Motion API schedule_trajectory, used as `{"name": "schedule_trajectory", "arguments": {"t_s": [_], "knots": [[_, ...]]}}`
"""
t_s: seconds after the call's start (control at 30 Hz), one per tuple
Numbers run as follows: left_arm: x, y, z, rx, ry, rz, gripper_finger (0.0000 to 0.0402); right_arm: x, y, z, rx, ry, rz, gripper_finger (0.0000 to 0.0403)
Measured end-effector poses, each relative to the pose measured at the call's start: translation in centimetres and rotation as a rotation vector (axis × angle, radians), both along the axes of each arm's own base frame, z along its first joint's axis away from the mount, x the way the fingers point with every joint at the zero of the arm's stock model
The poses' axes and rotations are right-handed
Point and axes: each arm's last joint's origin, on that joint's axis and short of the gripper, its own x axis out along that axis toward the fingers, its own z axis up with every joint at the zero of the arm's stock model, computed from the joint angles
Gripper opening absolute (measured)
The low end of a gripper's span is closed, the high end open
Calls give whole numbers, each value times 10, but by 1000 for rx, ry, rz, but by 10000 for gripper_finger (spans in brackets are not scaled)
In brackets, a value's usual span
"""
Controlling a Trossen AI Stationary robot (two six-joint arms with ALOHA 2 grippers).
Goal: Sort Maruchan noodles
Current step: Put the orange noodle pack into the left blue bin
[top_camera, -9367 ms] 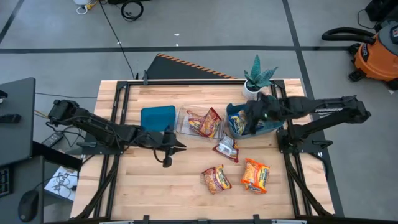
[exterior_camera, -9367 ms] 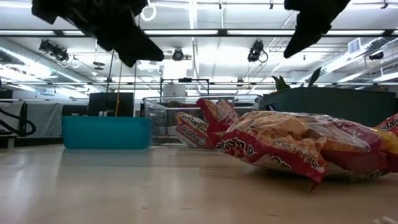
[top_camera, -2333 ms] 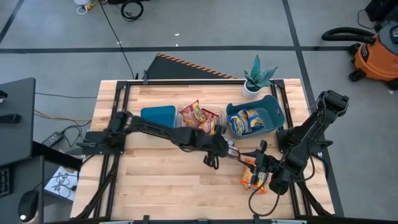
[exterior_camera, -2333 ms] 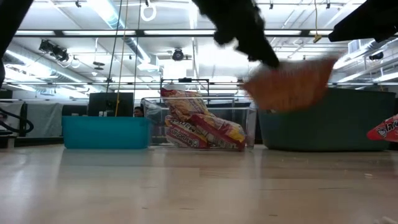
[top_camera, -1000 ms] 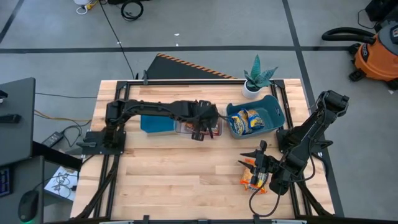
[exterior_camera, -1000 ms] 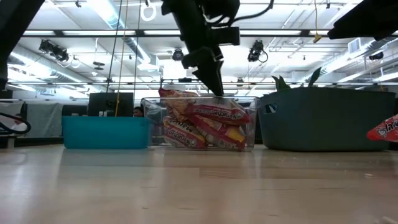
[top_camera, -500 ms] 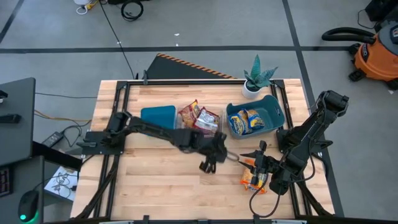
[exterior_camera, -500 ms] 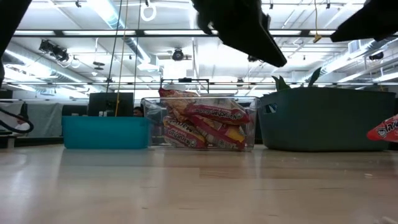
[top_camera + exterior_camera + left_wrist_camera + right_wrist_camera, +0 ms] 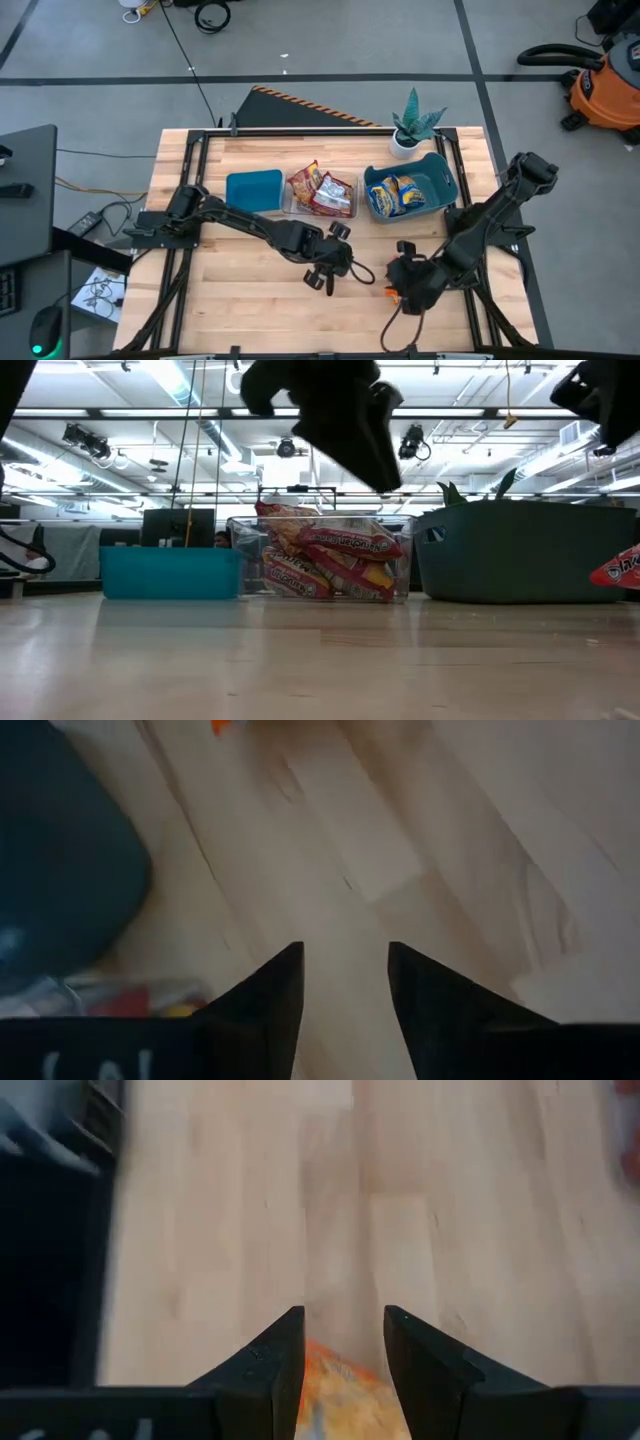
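One orange noodle packet lies on the table below my right gripper, near the table's middle right. Only a sliver of the orange packet shows from above. Its red-edged end shows at the low view's right border. Red packets are piled in the clear bin. Blue-and-yellow packets lie in the dark blue bin. My left gripper hovers open and empty over bare wood, just left of the right gripper. My right gripper hovers part open over the orange packet, with nothing between its two fingers. The gripper's own body hides most of the packet from above. In the low view the packet's visible end lies at table level.
A teal bin stands left of the clear bin, and a potted plant sits at the far edge behind the blue bin. Bare wood stretches along the near half of the table.
My left gripper has left the clear bin, moving toward the near edge and the table's right, and now hangs over mid-table. In the last half second my right gripper has moved toward the near edge, over the orange packet.
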Motion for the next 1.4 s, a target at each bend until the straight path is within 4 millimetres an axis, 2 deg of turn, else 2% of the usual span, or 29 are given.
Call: {"name": "schedule_trajectory", "arguments": {"t_s": [0.23, 0.37, 0.53, 0.63, 0.87, 1.07, 1.2, 1.4], "knots": [[-6, -7, -2, -24, 52, -39, 116, 32, 27, 5, -68, 210, 120, 145], [-8, -8, -5, -30, 49, -37, 100, 41, 36, 8, -97, 281, 175, 151], [-24, -3, -30, -10, 31, 4, 81, 45, 40, 1, -123, 317, 199, 168], [-37, -1, -40, -13, 19, 27, 70, 46, 39, -2, -142, 327, 222, 174], [-69, 10, -35, -73, -82, 73, 53, 55, 35, -14, -195, 360, 284, 170], [-95, 18, -30, -113, -113, 128, 52, 63, 26, -16, -134, 411, 303, 167], [-104, 21, -27, -155, -125, 178, 52, 66, 21, -20, -99, 456, 315, 152], [-109, 16, -31, -179, -90, 202, 52, 72, 15, -31, -77, 523, 353, 108]]}}
